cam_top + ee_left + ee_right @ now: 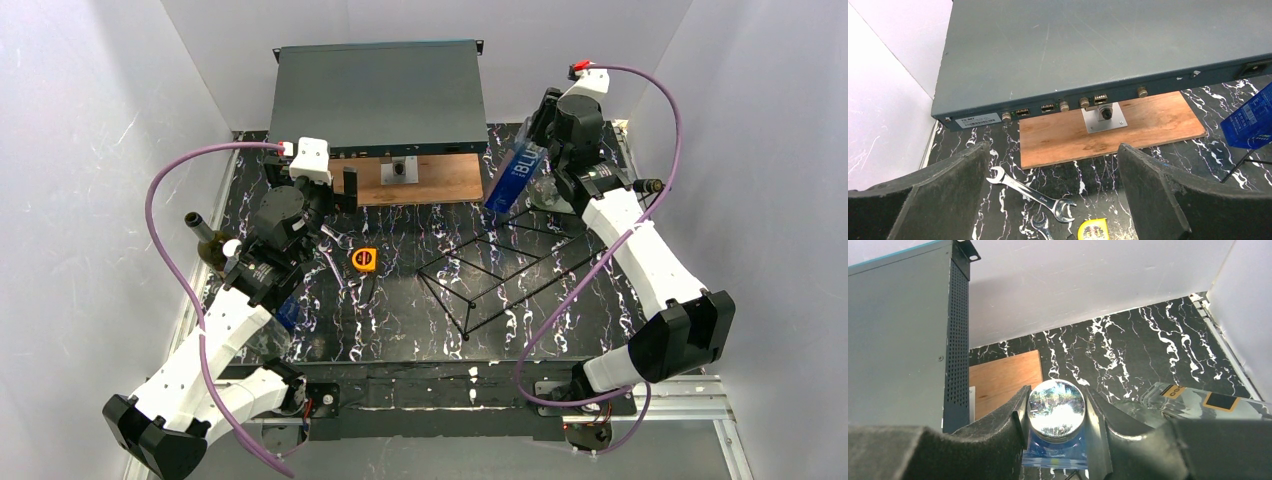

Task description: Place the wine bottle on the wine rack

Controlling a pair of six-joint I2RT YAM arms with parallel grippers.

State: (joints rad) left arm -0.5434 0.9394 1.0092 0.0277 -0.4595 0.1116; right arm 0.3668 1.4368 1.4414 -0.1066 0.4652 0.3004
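Surface [400,325]: glossy black, white-veined marble look. Board [1148,125], 12 o'clock: matt grained wood. Case [1073,45]: matt grey painted metal. Wrench [1033,192]: polished metal. Rack [505,265]: thin black wire. Blue bottle [515,175]: glossy, translucent; cap [1056,407] mirror-bright. Left pincer [1052,150] pads [948,190]: black, rough, felt-like.

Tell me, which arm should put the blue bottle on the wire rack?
Right. The right end effector is shut on the cap of the blue bottle, which is beside the wine rack. The left end effector hangs open and empty above a wrench.
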